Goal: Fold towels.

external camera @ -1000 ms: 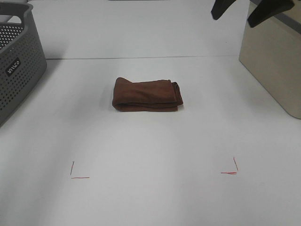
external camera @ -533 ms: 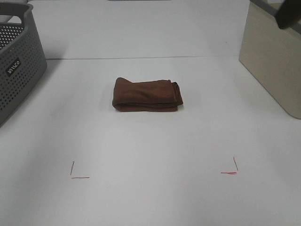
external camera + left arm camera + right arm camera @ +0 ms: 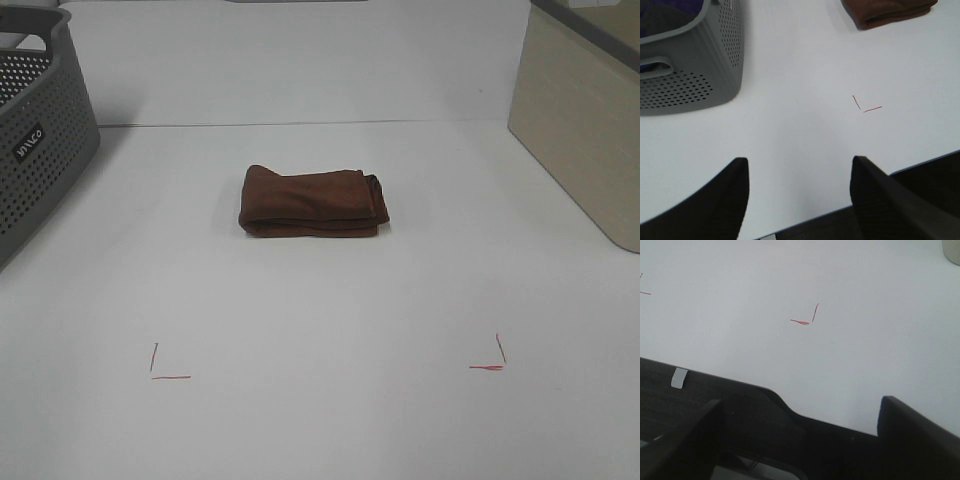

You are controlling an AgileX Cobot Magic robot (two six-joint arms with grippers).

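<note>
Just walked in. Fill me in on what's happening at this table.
Nothing is being handled right now. The brown towel lies folded into a compact bundle mid-table, with nothing touching it. Both arms are out of the overhead view. The left gripper hangs open over the table's near edge beside the grey basket, and the right gripper hangs open over the near edge too, close to a red corner mark. Both are empty.

Folded reddish-brown towel (image 3: 313, 203), mid-table.
</note>
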